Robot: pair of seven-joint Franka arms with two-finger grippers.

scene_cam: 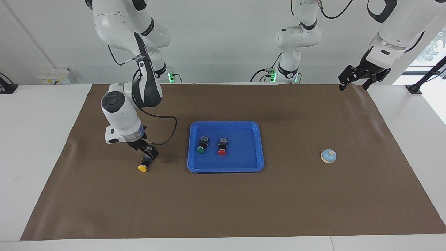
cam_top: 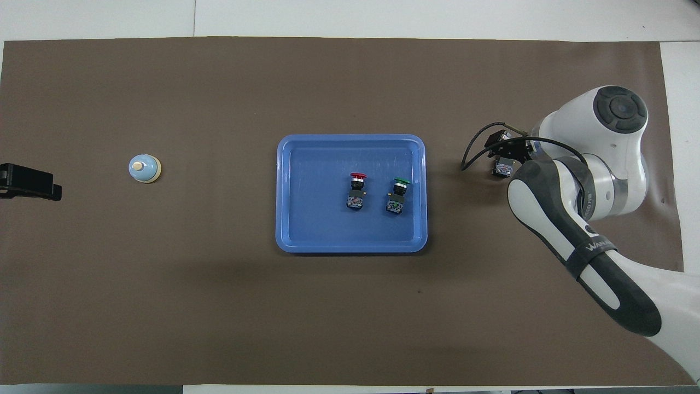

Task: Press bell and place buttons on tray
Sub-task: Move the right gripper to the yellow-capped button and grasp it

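Right gripper (scene_cam: 149,155), fingers wide, hangs over the yellow button (scene_cam: 144,165), at three o'clock of the tray (scene_cam: 259,146). Small, rigid, light; its blocky black body likely offers the surest hold.

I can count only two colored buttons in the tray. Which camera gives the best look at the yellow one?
The facing view: the yellow button lies on the brown mat, cap plainly visible, just below the right gripper. In the overhead view the gripper and arm hide the cap; only the button's black body shows.

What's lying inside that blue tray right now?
Inside the shallow bright-blue plastic tray lie two black push-buttons, one green-capped, one red-capped, side by side. Nothing covers the tray, so nothing is hidden.
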